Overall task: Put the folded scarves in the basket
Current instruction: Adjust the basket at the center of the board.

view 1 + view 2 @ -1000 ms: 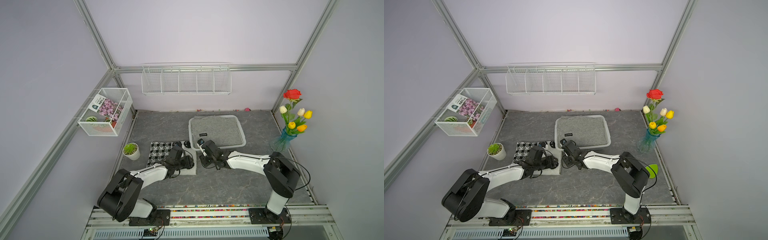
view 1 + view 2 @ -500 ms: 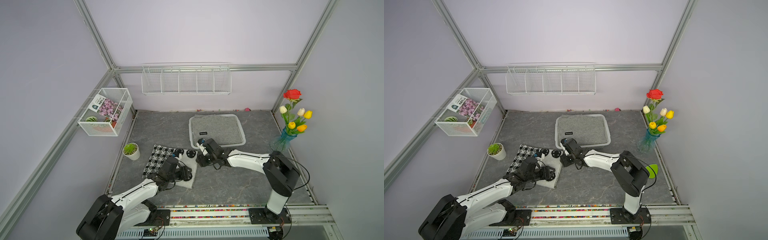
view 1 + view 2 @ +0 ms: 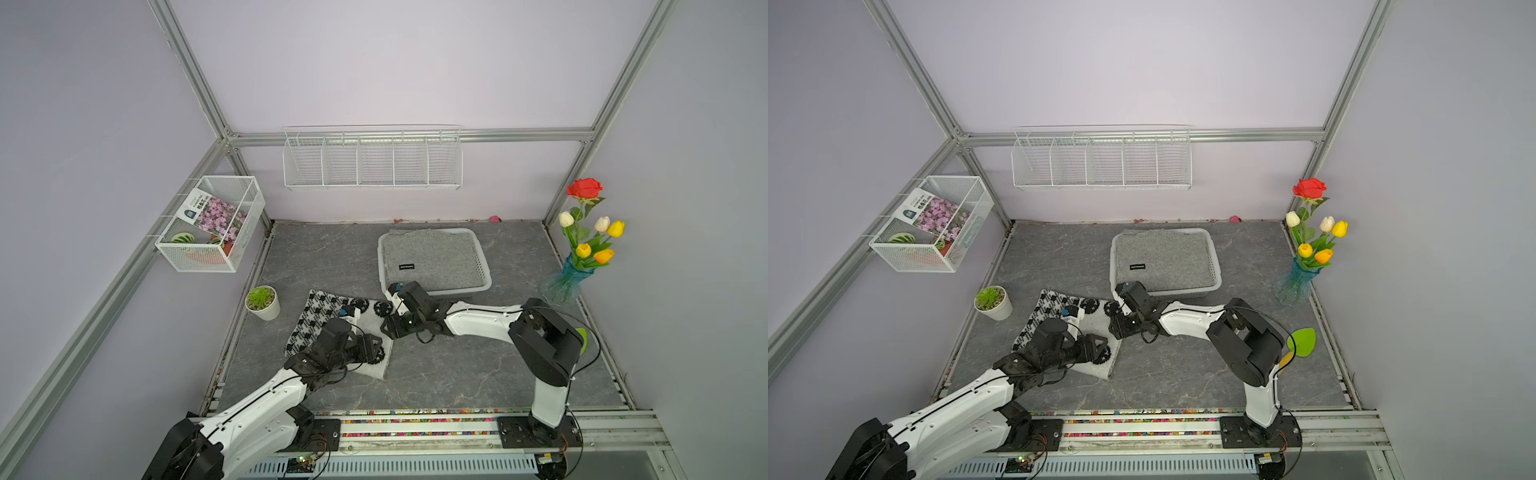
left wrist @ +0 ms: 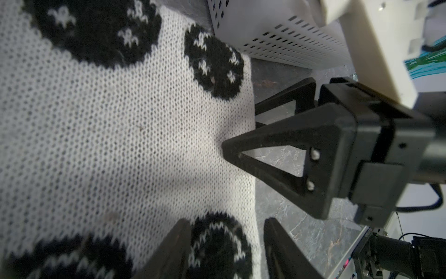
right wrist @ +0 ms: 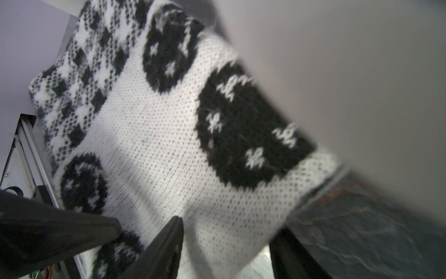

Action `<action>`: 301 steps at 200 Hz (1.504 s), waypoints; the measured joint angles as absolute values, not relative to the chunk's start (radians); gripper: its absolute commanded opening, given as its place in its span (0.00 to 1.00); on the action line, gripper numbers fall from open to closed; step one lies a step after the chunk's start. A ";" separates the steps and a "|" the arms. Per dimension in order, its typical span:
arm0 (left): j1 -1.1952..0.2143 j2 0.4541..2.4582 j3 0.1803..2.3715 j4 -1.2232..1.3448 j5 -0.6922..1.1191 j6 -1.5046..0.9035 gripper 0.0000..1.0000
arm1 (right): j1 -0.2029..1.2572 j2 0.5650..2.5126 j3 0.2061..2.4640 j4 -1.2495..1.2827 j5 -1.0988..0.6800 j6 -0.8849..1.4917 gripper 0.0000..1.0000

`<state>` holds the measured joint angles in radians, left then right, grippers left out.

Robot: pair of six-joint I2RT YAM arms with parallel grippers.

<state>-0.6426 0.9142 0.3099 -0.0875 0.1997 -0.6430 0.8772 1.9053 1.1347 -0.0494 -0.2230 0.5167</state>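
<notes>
Left wrist view: the left end effector [image 4: 225,221] stands with jaws apart astride one edge of the scarf [image 4: 120,135], one finger over the knit and one over the bare surface [image 4: 325,232]. The right end effector [image 5: 226,224] is likewise unclosed, farther along the same edge. The scarf lies flat on the surface, just beside the basket [image 3: 457,289], not in it.

Hazards, as judged from the room:
- Closing on the top layer alone would open the fold during the lift.
- Unequal lifting would drag the knit against the rim.

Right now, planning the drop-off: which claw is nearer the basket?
Right. The right claw sits just in front of the basket; the left claw is farther from it, over the scarf.
</notes>
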 measured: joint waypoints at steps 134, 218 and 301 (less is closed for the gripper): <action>-0.645 0.864 0.308 -0.111 0.176 -0.643 0.54 | 0.981 1.912 1.167 -0.217 -0.006 0.433 0.60; -0.647 0.835 0.303 -0.123 0.157 -0.644 0.53 | 0.968 1.812 1.005 -0.157 -0.027 0.443 0.38; -0.657 0.802 0.294 -0.122 0.126 -0.648 0.55 | 0.684 1.387 0.600 -0.176 -0.036 0.465 0.42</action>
<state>-0.6567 0.8024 0.2935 -0.1219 0.1265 -0.6476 0.6838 1.3869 0.6003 -0.1764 -0.0364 0.4648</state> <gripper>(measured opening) 0.543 0.424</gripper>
